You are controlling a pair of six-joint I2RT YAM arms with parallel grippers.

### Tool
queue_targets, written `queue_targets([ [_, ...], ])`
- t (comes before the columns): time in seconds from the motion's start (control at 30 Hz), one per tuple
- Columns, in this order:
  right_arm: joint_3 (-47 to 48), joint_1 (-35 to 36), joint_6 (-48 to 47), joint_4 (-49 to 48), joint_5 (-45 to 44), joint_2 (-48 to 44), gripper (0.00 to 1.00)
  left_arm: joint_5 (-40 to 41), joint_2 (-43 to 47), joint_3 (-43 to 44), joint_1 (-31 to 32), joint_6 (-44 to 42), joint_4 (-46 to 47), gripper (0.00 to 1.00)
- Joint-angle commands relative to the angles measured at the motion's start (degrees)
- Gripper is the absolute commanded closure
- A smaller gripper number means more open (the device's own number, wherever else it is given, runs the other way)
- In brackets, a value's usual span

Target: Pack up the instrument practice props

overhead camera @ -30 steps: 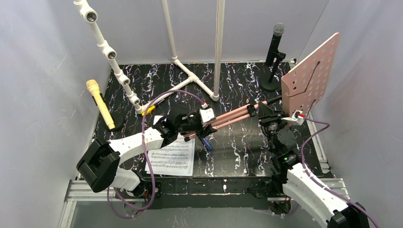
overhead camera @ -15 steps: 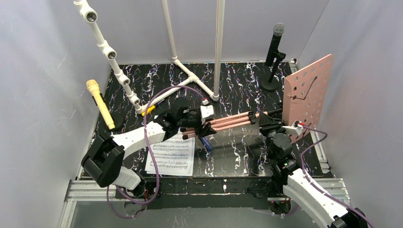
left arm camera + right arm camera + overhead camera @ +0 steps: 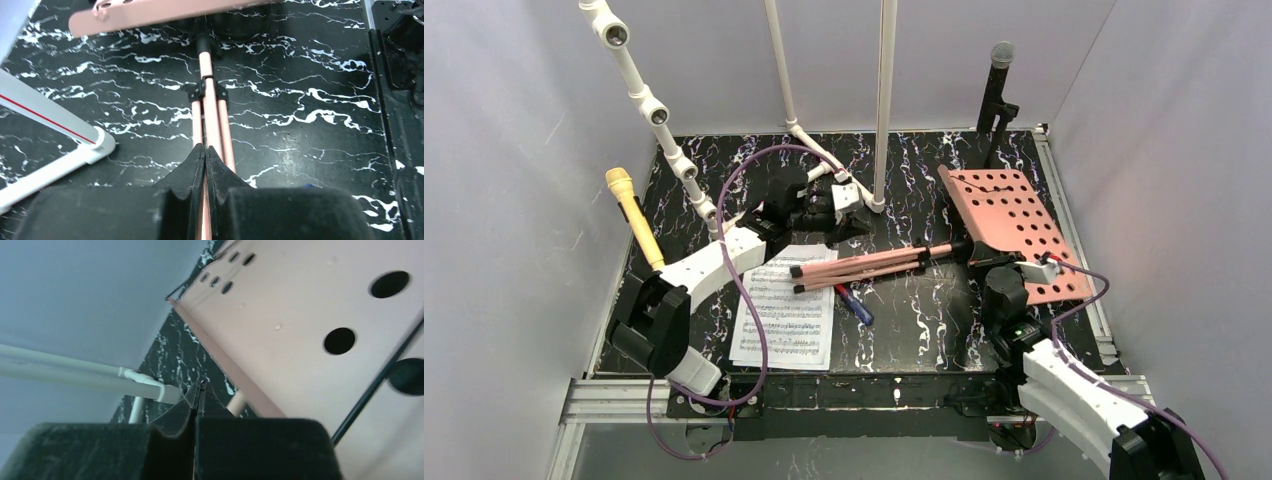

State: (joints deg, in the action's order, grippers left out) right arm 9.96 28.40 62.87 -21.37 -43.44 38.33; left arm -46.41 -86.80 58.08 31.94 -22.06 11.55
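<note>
The pink perforated music board [image 3: 1014, 212] lies flat at the right of the table, its folded copper legs [image 3: 864, 265] stretching left along the surface. My left gripper [image 3: 852, 224] hovers just behind the legs, shut and empty; in the left wrist view its tips [image 3: 205, 147] meet above the legs [image 3: 210, 107]. My right gripper [image 3: 199, 385] is shut on nothing, above the board's edge [image 3: 300, 315]. White sheet-music pages [image 3: 786, 315] lie near the front. The yellow microphone [image 3: 634, 220] stands at the left, and the black grey-headed microphone [image 3: 996, 90] on its pole at the back right.
The white plastic pipe frame [image 3: 724, 150] rises across the back and left of the table. A blue pen-like thing [image 3: 854, 303] lies beside the pages. Grey walls close in on three sides. A metal rail [image 3: 824, 395] runs along the near edge.
The board and legs, held up between both grippers earlier, now lie flat on the table. Both grippers have let go and shut. The left gripper has moved toward the back.
</note>
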Motion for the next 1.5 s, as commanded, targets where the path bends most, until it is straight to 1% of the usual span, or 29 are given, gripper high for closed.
queue_targets([
  [0.0, 2.4, -0.2, 1.9, -6.0, -1.6, 5.3, 0.99, -1.9, -2.3, 3.5, -0.8, -5.1, -3.0, 1.0],
  [0.1, 2.2, -0.1, 1.5, -8.0, 0.0, 7.3, 0.99, -1.8, -3.8, 4.9, -0.8, -5.5, -3.8, 1.0],
  [0.2, 2.6, -0.1, -1.4, -7.0, 2.2, 6.5, 0.99, -0.7, -3.6, 4.6, -0.8, -5.0, -3.9, 1.0],
  [0.23, 3.0, -0.1, -2.6, -5.7, 2.7, 5.7, 0.98, 0.4, -3.0, 4.1, -0.8, -4.9, -3.9, 0.96],
  [0.27, 3.5, -0.2, -3.5, -3.9, 3.2, 4.8, 0.93, 1.8, -2.4, 3.4, -0.7, -4.9, -3.9, 0.88],
  [0.33, 4.8, -0.1, -6.7, 1.1, 4.7, 3.6, 0.82, 5.0, -0.7, 1.8, -0.7, -5.1, -3.9, 0.67],
  [0.37, 5.7, -0.2, -9.0, 2.6, 5.6, 3.3, 0.77, 7.1, 0.1, 0.9, -0.7, -5.2, -3.9, 0.59],
  [0.43, 8.0, -0.1, -14.8, 5.3, 9.6, 3.5, 0.65, 11.9, 2.0, -0.8, -0.7, -5.1, -4.0, 0.48],
  [0.47, 9.2, -0.2, -18.3, 5.9, 12.1, 4.1, 0.58, 14.9, 3.0, -1.9, -0.6, -4.7, -4.1, 0.45],
  [0.53, 12.2, -0.1, -26.2, 8.2, 18.6, 6.4, 0.42, 21.0, 5.3, -3.3, -0.7, -1.1, -4.6, 0.4],
  [0.6, 15.2, -0.2, -32.9, 10.1, 25.4, 10.1, 0.29, 26.0, 8.4, -5.4, -0.4, 3.5, -4.7, 0.38],
  [0.67, 17.2, -0.1, -39.1, 10.7, 32.1, 14.5, 0.22, 32.8, 11.8, -8.1, 0.5, 8.6, -4.8, 0.37],
  [0.77, 20.3, 0.0, -46.2, 10.3, 40.1, 20.4, 0.15, 39.7, 17.1, -12.7, 1.4, 16.1, -6.5, 0.37],
  [0.8, 21.6, 0.3, -48.9, 10.3, 42.6, 22.3, 0.11, 41.9, 19.1, -13.7, 1.5, 18.3, -8.6, 0.37],
  [0.83, 23.1, 1.0, -51.1, 10.4, 44.9, 24.1, 0.04, 44.2, 20.4, -15.4, 1.6, 20.4, -9.9, 0.37],
  [0.87, 24.6, 2.3, -53.6, 10.7, 45.1, 25.9, 0.02, 46.4, 21.5, -16.7, 1.6, 22.4, -11.0, 0.37],
  [0.97, 28.6, 7.6, -61.3, 11.6, 42.9, 30.8, 0.01, 52.2, 24.0, -20.3, 1.8, 27.9, -15.5, 0.36],
  [1.1, 33.3, 13.9, -69.2, 11.4, 39.7, 38.1, 0.01, 56.9, 24.7, -23.4, 1.8, 36.6, -19.8, 0.37],
  [1.27, 40.2, 19.4, -76.3, 11.2, 36.7, 48.0, 0.01, 57.5, 22.7, -26.6, 1.9, 44.9, -19.6, 0.38],
  [1.47, 45.5, 21.5, -80.5, 10.4, 34.7, 58.4, 0.01, 57.7, 18.4, -28.9, 1.8, 52.2, -19.8, 0.38],
])
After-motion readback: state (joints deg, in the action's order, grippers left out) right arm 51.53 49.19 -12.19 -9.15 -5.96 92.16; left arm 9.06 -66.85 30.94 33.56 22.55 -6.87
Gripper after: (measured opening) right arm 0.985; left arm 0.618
